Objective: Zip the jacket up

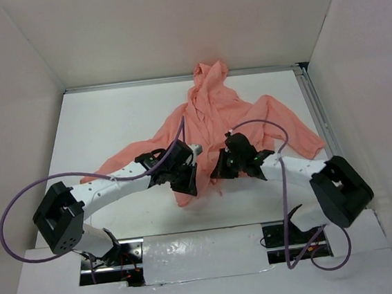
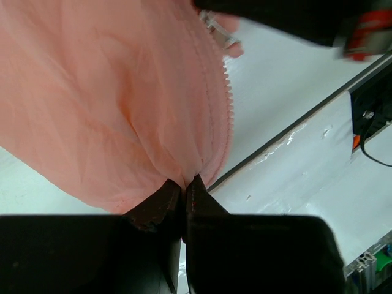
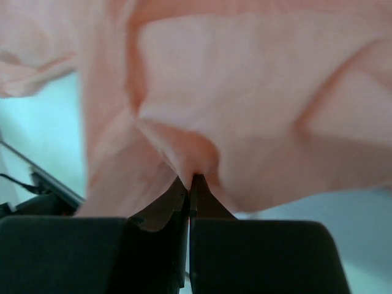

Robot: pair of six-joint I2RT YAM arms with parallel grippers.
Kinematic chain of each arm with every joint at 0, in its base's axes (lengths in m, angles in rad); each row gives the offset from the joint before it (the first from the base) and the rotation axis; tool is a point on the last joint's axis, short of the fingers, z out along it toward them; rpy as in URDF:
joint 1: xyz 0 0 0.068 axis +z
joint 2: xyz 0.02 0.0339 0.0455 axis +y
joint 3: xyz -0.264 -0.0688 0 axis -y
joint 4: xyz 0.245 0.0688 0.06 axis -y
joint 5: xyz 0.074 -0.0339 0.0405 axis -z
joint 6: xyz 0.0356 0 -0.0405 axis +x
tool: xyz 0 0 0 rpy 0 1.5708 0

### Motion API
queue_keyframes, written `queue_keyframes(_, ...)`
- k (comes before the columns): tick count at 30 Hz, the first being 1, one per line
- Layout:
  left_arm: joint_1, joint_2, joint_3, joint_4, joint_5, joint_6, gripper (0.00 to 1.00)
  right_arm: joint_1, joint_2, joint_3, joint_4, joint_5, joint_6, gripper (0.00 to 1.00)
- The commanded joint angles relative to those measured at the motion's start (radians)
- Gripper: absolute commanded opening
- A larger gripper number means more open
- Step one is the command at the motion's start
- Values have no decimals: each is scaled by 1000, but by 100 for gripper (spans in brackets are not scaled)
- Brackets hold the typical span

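The salmon-pink jacket (image 1: 214, 114) lies on the white table, hood toward the back wall, sleeves spread left and right. My left gripper (image 1: 187, 179) is shut on a fold of the jacket's lower front; in the left wrist view the jacket (image 2: 104, 104) hangs from the gripper (image 2: 184, 181), with the zipper teeth (image 2: 229, 113) running up beside it. My right gripper (image 1: 220, 170) is shut on the jacket's other lower front edge; in the right wrist view pink fabric (image 3: 245, 92) bunches at the gripper (image 3: 190, 177). The two grippers sit close together.
White walls enclose the table on the left, back and right. A metal rail (image 1: 315, 108) runs along the table's right edge. The taped near edge (image 1: 199, 247) and both arm bases sit at the front. Purple cables (image 1: 20, 198) loop beside the arms.
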Motion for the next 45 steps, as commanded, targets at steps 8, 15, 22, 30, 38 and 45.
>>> queue_keyframes(8,24,-94,63,-63,-58,-62,11,47,207,54,3,97,91,0)
queue_keyframes(15,50,-195,104,-141,-120,-66,24,47,273,53,-119,189,153,0)
queue_keyframes(22,72,-241,88,-161,-141,-83,11,26,247,51,-199,289,163,0)
queue_keyframes(30,72,-228,-32,24,44,-51,0,-18,199,122,-187,304,95,0)
queue_keyframes(38,-28,-100,-73,122,126,-80,0,-41,-26,47,-210,246,5,0)
queue_keyframes(45,-169,6,-107,68,190,-129,57,-68,27,10,-186,249,29,0)
